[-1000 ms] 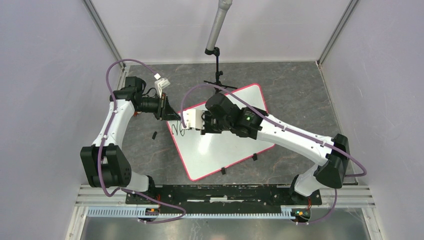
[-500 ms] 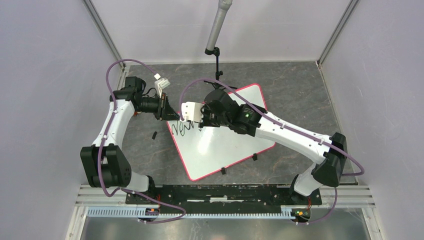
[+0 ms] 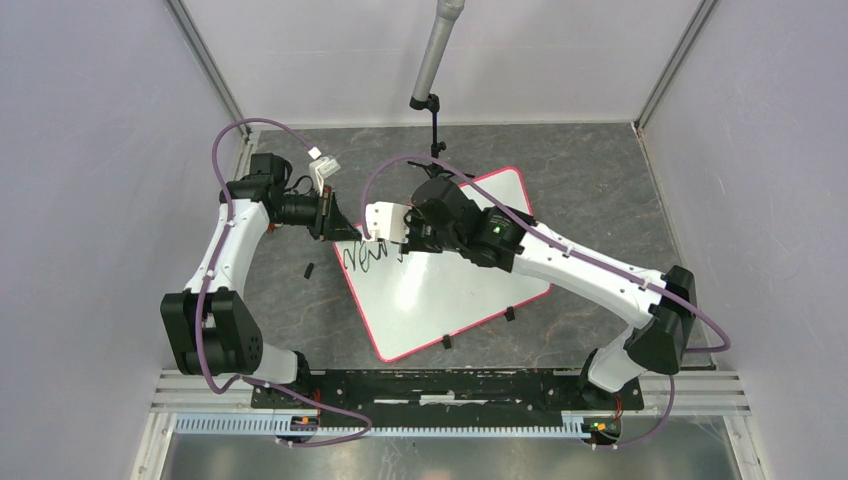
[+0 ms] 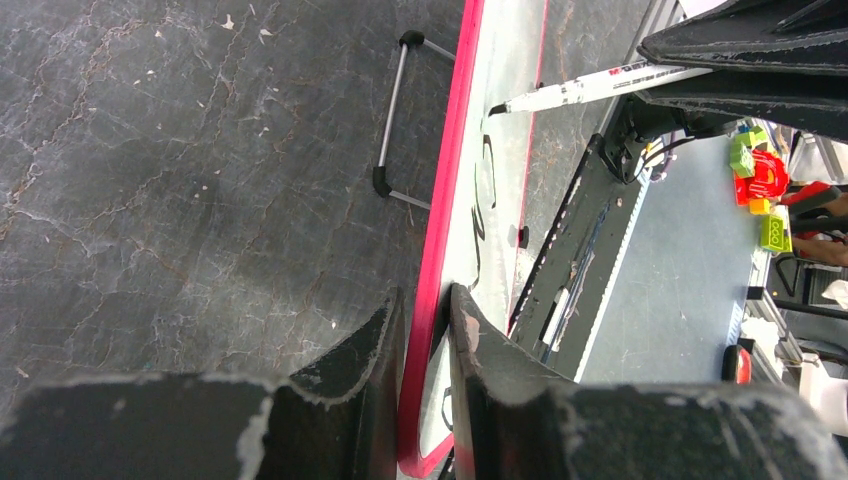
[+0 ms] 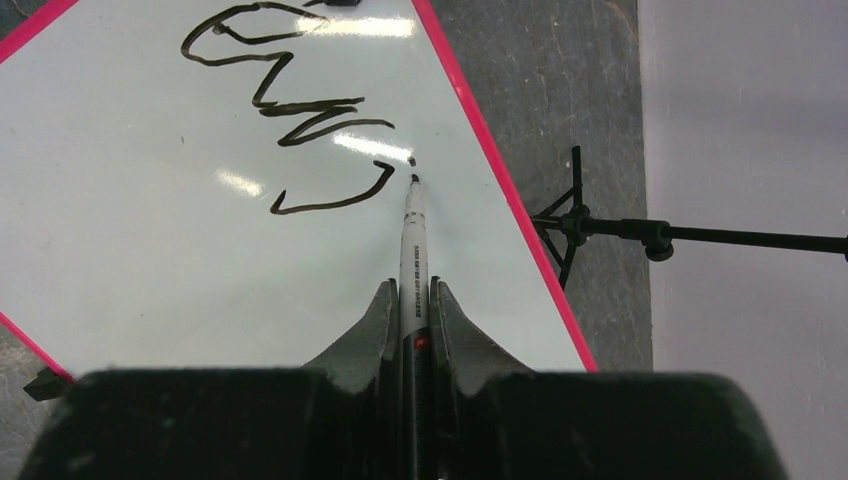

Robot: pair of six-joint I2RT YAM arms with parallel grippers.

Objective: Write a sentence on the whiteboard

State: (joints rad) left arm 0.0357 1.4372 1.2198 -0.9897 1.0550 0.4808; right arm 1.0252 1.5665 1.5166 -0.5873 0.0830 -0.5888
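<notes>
Toward the middle of the table (image 3: 600, 180), askew to all its edges: the whiteboard (image 3: 440, 295), propped at a slant on its stand, pink-red rim all round, one corner turned to the left edge. Carries only the start of the sentence (image 5: 300, 120), a few black cursive strokes beside that left-hand corner, with most of the white face bare. Looks roughly one word into the job.

Left jaws: nearly closed, pinching the board's rim at that corner, one finger (image 4: 350, 380) on the table side and the other over the white face. Right jaws: closed tight on a marker (image 5: 412, 250), white barrel clamped between them, black tip aimed at the board just past the last stroke. Cannot tell from the right wrist view whether touching or just off; seems to meet the surface in the left wrist view.

Judging by looks: thin, stiff, light and slick-faced, so apt to skate over the stone-patterned table under the push of the pen. Best held by the rim, as at present, well apart from fresh ink, likely to smear at a touch. Calls for light, even pressure at the tip and a steady pinch on the corner throughout each stroke.
</notes>
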